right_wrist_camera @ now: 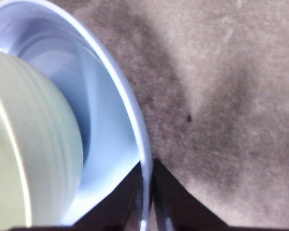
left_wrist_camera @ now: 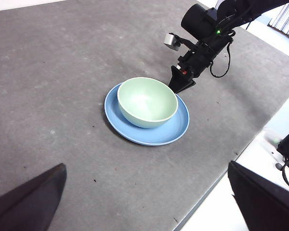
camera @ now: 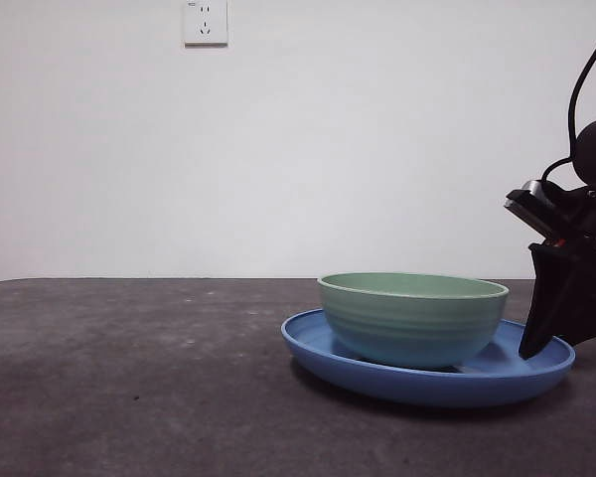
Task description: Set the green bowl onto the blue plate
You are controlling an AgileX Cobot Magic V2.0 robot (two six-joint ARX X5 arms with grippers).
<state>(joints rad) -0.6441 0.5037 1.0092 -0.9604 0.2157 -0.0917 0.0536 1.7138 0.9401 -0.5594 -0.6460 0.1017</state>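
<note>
Already, in the front view, we see the bowl (camera: 413,318) sitting upright inside the plate (camera: 318,350), so we judge the placing itself done. One dark gripper (camera: 532,348) hangs at the plate's rim on the side away from the bowl's centre, its jaws closed on the rim.

From the left wrist view, the bowl (left_wrist_camera: 147,102) rests a little off-centre on the plate (left_wrist_camera: 149,138), nearer the rim opposite the right gripper (left_wrist_camera: 179,87). That gripper points down at the plate's edge, just beside the bowl but apart from it. The left gripper's own jaws stand wide apart, grasping nothing, well away from the crockery, so the right arm is by far the nearer one.

In the right wrist view, the right jaws look nearly closed, straddling the plate's rim (right_wrist_camera: 143,159) with the thin edge running between them; they pinch it. The bowl (right_wrist_camera: 33,159) lies to one side of the jaws, across bare plate. We reckon any withdrawal must lift straight off the rim, lest the plate get dragged.
</note>
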